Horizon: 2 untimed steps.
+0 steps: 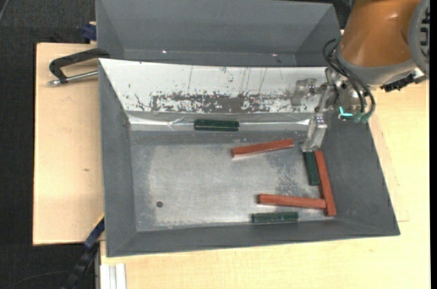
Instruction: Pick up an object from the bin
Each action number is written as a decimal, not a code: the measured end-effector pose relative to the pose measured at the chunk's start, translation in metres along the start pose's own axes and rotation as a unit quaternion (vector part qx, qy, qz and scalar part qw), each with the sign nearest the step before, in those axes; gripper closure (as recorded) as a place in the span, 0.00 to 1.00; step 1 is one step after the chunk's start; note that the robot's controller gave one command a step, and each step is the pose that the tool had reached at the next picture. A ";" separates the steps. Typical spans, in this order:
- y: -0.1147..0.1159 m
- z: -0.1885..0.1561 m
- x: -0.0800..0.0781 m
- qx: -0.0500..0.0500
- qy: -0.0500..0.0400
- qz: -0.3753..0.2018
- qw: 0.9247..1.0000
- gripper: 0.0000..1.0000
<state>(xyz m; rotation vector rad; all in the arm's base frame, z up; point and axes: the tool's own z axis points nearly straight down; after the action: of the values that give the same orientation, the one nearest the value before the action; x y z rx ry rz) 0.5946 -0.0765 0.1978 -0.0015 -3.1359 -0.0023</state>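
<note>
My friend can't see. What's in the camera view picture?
A robot gripper hangs at the right of a grey metal bin, close to a short dark green bar. Three red bars and two more green ones lie in the bin too.

No readable text or labels anywhere.

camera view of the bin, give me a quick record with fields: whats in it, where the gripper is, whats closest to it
container: grey metal bin
gripper: low at the bin's right side, near the back wall
closest thing: right green stick, just in front of the gripper; contact cannot be told
other green sticks: back green stick against the back wall; front green stick by the front wall
red sticks: middle red stick; right red stick; front red stick, the last two meeting in a corner
</note>
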 end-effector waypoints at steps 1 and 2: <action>0.002 0.037 0.001 0.000 -0.002 0.058 0.998 0.00; 0.009 -0.060 0.070 0.000 -0.008 0.108 0.994 0.00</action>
<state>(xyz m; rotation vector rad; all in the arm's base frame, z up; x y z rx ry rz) 0.5251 -0.0676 0.2583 -0.3429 -3.1339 -0.0014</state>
